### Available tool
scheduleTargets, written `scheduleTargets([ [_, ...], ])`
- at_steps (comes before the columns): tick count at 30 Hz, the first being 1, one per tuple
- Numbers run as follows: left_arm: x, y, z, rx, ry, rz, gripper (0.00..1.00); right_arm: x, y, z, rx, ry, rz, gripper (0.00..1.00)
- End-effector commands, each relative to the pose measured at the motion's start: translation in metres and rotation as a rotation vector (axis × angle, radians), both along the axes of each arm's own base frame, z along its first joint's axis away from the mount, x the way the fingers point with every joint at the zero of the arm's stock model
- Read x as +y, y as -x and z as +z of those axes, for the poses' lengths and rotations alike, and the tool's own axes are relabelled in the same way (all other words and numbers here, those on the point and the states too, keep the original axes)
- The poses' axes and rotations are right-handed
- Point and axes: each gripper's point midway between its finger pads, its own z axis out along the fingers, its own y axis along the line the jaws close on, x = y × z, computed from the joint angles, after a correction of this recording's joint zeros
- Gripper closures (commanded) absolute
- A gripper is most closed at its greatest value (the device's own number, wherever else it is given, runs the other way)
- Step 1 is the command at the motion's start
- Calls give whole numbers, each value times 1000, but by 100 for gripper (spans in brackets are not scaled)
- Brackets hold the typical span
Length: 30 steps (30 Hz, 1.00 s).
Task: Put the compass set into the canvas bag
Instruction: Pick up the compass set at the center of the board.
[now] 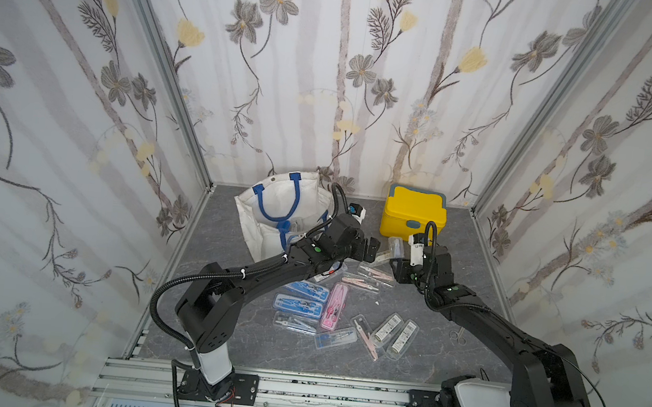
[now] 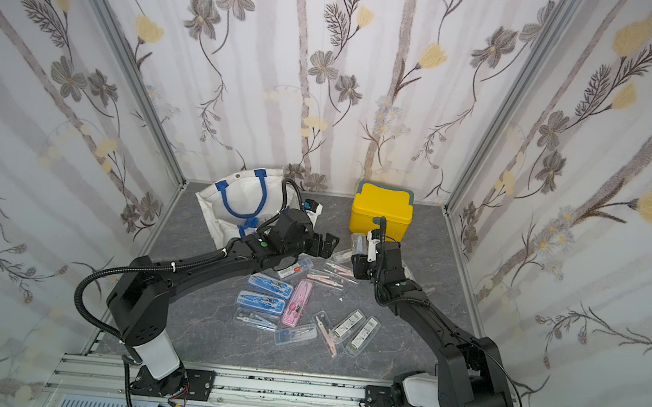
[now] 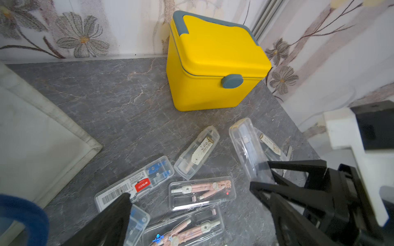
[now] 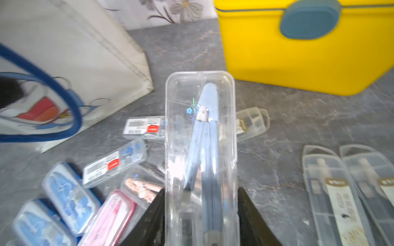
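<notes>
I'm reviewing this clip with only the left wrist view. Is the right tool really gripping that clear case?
Observer: Yes. The right wrist view shows the right tool shut on the clear case, a blue compass inside.
Operator: Is the bag reachable?
Observer: In both top views the left arm lies across the canvas bag's near corner, left tool open.
Operator: Any stray items?
Observer: Small scissors lie beside the right arm.

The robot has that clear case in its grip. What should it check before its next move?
1. Grip: the right gripper is shut on the clear case: ok.
2. The left gripper is open and empty: ok.
3. Mouth of the canvas bag open: cannot tell.
4. Way to the bag free: not ok, the left gripper stands between.
5. The yellow box is apart from the case: ok.
</notes>
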Motion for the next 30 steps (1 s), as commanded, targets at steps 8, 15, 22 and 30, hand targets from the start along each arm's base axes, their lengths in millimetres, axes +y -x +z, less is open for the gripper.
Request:
scheduleTargets([
  [8, -32, 12, 29, 63, 299, -136, 0, 51, 13, 62, -250, -109, 210, 54],
  [15, -35, 11, 33, 58, 339, -143, 11, 57, 17, 75, -280, -151, 239, 54],
  [22, -37, 11, 37, 60, 365, -148, 39, 57, 17, 79, -292, -164, 236, 54],
  [30, -39, 11, 38, 67, 373, -153, 72, 58, 16, 80, -297, -172, 234, 53],
])
